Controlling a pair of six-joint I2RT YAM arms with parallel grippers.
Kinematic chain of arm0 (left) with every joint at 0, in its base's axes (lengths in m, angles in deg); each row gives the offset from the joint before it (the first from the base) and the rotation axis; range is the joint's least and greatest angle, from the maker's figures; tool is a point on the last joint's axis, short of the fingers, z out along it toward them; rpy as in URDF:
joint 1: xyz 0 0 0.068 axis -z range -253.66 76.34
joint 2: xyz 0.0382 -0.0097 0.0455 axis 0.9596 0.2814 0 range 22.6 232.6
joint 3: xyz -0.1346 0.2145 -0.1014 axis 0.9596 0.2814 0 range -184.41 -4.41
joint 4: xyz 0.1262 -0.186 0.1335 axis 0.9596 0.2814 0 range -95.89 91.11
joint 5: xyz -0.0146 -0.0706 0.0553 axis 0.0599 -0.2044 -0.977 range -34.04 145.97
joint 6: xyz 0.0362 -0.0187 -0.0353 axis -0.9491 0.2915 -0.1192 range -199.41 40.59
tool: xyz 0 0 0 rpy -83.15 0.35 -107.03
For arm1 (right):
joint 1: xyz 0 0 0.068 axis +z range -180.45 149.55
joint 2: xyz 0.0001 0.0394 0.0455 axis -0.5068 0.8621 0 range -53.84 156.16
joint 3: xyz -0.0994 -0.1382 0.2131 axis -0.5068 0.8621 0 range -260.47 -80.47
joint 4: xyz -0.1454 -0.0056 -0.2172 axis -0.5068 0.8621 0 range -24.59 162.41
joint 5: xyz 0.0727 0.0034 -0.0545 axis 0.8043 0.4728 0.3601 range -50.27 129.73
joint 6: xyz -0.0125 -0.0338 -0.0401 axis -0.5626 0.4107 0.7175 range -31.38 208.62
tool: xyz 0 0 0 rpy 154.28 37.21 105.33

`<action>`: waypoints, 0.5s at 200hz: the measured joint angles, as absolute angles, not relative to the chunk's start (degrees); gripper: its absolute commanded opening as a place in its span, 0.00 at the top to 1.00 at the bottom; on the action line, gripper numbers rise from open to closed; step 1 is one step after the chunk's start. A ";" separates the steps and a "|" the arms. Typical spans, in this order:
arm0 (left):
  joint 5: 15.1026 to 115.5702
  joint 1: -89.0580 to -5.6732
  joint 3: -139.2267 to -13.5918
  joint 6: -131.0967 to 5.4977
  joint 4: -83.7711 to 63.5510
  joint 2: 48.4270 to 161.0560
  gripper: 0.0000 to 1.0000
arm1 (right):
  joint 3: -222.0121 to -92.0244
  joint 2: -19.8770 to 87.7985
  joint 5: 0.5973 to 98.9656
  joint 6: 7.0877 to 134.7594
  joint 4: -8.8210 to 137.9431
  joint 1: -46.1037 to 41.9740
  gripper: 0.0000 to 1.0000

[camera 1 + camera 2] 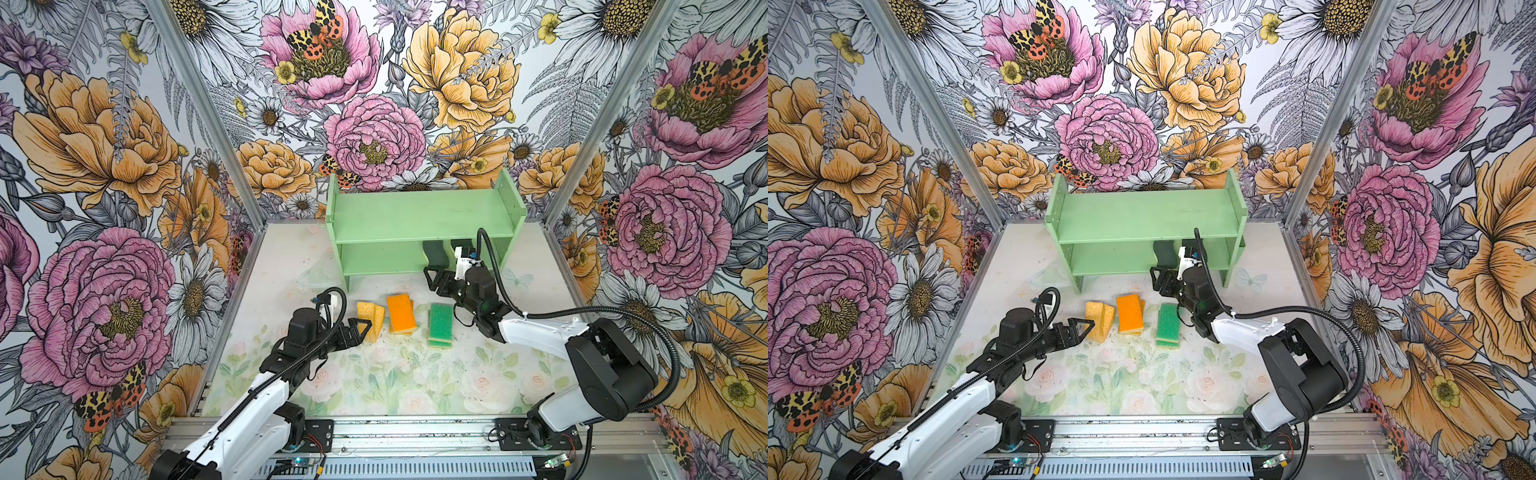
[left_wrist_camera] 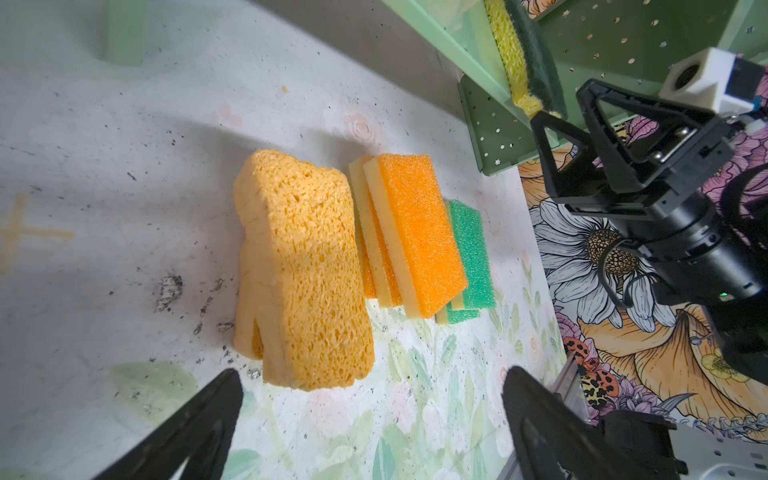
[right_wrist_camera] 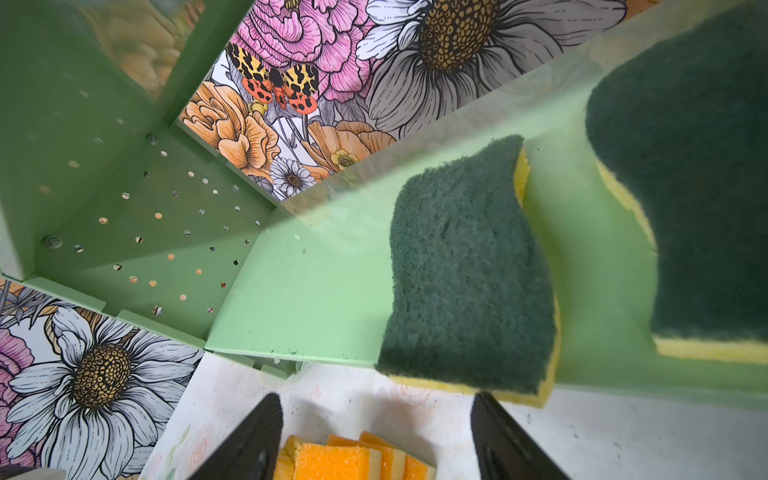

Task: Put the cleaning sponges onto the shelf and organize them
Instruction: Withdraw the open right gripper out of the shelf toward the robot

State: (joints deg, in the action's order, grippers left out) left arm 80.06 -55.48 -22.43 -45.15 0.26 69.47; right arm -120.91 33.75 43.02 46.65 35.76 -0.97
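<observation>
The mint-green shelf stands at the back. Two dark-green-topped sponges lie on its lower tier, and the nearer one overhangs the front edge. My right gripper is open and empty just in front of that sponge. On the table lie two porous yellow sponges, a stack of orange-topped sponges and two green-topped ones. My left gripper is wide open at the near end of the yellow pair, holding nothing.
The shelf's top tier is bare, as is the left half of the lower tier. A metal rail runs along the table's front edge. Floral walls close in the back and both sides.
</observation>
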 measured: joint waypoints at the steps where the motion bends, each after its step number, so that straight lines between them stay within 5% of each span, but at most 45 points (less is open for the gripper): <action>1: 80.06 -55.48 -22.43 -45.15 0.26 69.47 0.01 | -120.91 33.82 43.02 46.63 35.67 -0.97 0.27; 100: 80.06 -55.48 -22.43 -45.15 0.26 69.49 0.01 | -120.89 37.42 43.04 46.03 28.90 -0.97 0.28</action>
